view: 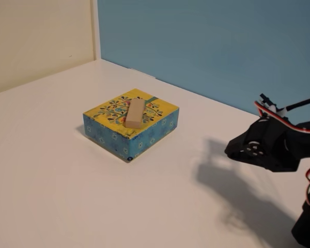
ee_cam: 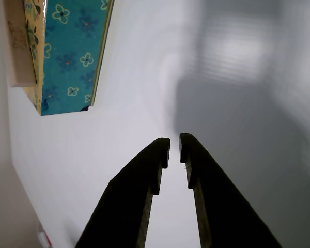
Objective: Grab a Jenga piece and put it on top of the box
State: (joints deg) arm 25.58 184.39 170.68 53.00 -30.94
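Observation:
The light-tan Jenga piece (view: 135,113) lies flat on the yellow patterned top of the box (view: 147,135), roughly in the middle of the top. The box stands on the white table. My gripper (view: 230,149) hangs well to the right of the box in the fixed view, above the table and apart from both things. In the wrist view the gripper (ee_cam: 174,147) has its dark fingers (ee_cam: 144,175) almost together, with nothing between them. That view shows the box's blue flowered side (ee_cam: 67,51) at the upper left, with the Jenga piece (ee_cam: 18,46) at the frame's edge.
The white table (view: 67,196) runs around the box. A cream wall (view: 36,36) stands at the back left and a blue wall (view: 212,46) behind. The arm's black body and wires (view: 299,139) fill the right edge.

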